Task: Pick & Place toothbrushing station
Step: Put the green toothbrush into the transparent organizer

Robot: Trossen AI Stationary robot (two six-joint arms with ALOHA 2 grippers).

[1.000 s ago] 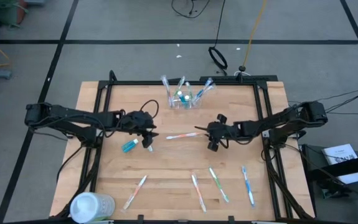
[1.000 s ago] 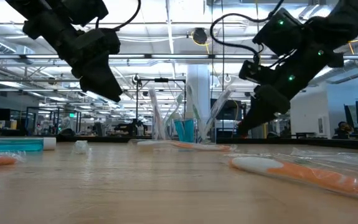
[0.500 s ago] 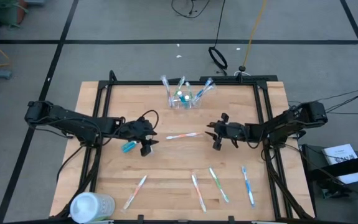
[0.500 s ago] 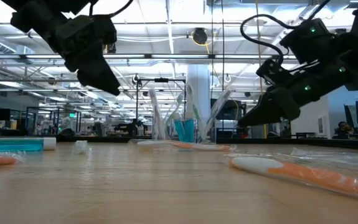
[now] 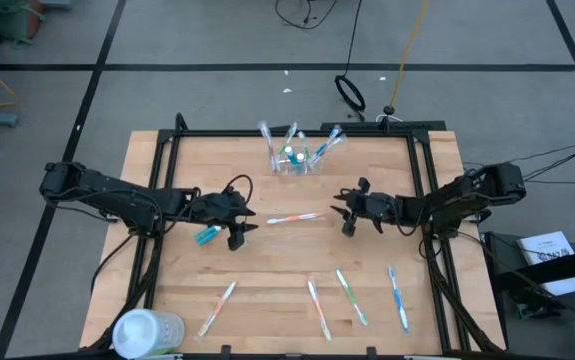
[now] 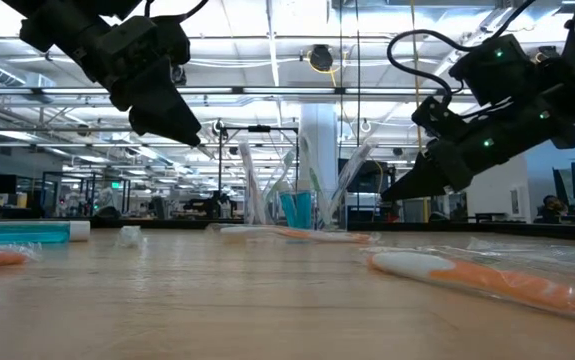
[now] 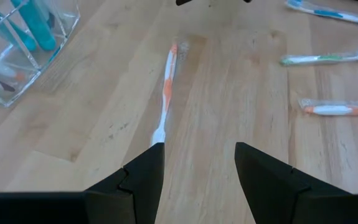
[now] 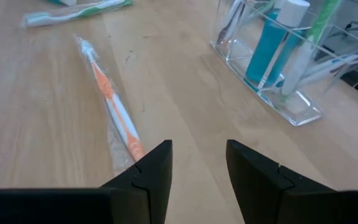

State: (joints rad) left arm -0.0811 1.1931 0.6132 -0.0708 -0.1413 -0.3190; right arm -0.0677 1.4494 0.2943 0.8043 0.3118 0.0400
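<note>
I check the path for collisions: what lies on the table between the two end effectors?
In the high view, one orange-white toothbrush lies on the table between the left end effector and right end effector; otherwise bare wood. Both are open.

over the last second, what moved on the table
Only the arms. The right claw turned and rose a little, near the orange toothbrush at mid table. The left claw shifted a little. Both claws are open and empty. The brush, the cup, the blue tube and the other brushes stayed put.
</note>
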